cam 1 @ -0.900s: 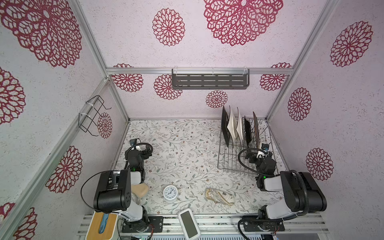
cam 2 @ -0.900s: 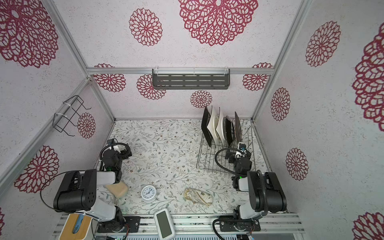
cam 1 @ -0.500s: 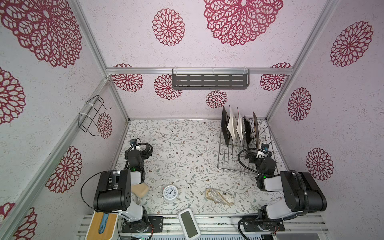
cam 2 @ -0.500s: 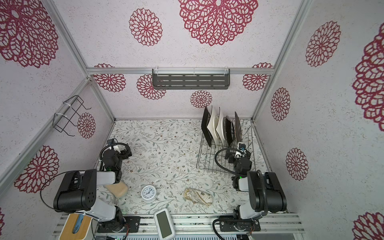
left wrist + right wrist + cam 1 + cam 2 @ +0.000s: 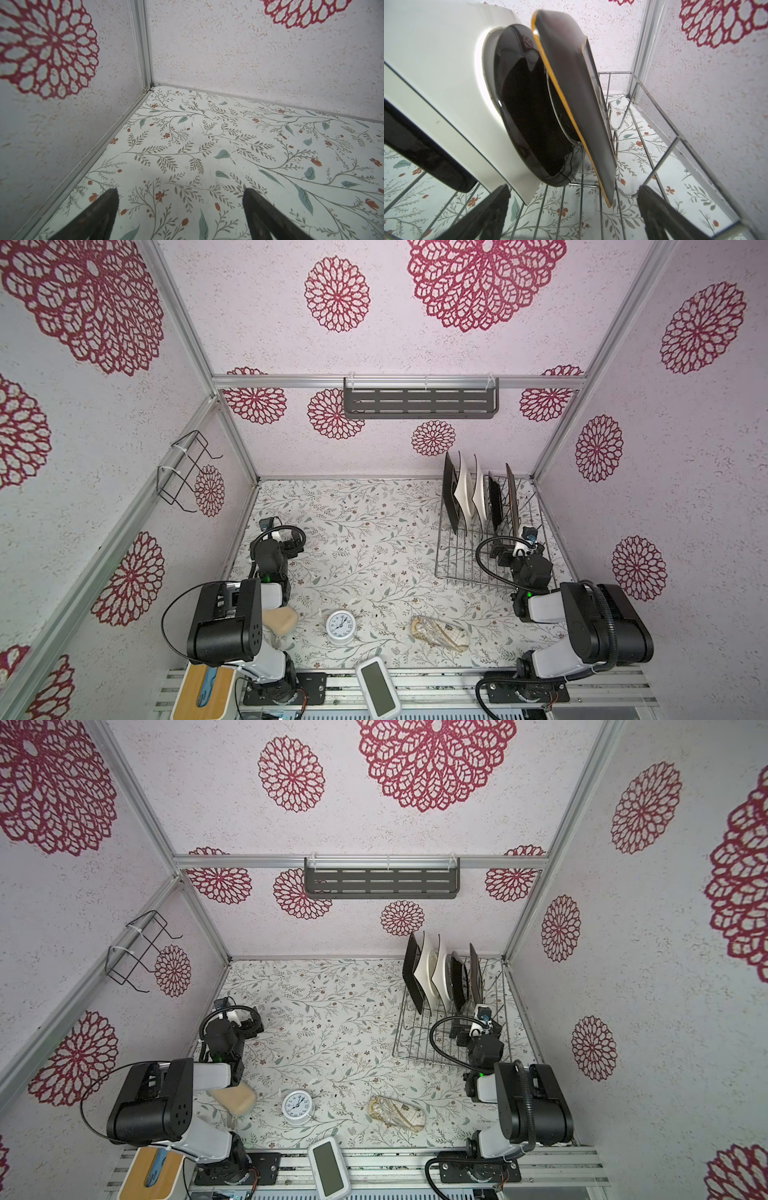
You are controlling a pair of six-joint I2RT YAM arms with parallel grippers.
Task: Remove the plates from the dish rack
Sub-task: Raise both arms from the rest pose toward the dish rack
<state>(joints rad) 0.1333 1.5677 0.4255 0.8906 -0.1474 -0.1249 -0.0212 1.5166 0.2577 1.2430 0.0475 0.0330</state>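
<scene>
The silver wire dish rack (image 5: pixel 461 560) (image 5: pixel 419 1040) stands at the back right of the floral table. Several plates stand on edge in it: a dark square one (image 5: pixel 451 497), two white ones (image 5: pixel 464 493), a dark round one (image 5: pixel 495 504) and a brown one (image 5: pixel 512 497). My right gripper (image 5: pixel 515 539) (image 5: pixel 574 190) hangs open over the rack, just in front of the plates' lower edges, holding nothing. Its wrist view shows the orange-edged brown plate (image 5: pixel 571 93), the dark round plate (image 5: pixel 529 114) and a white plate (image 5: pixel 436 62). My left gripper (image 5: pixel 279 531) (image 5: pixel 180 192) is open over bare table near the left wall.
A small white clock (image 5: pixel 340 624), a beige lump (image 5: pixel 280 620) and a clear bag (image 5: pixel 438 632) lie near the front. A white device (image 5: pixel 377 686) and a wooden box (image 5: pixel 203 693) sit at the front rail. A grey slotted shelf (image 5: pixel 419 403) and a black wire holder (image 5: pixel 187 472) hang on the walls.
</scene>
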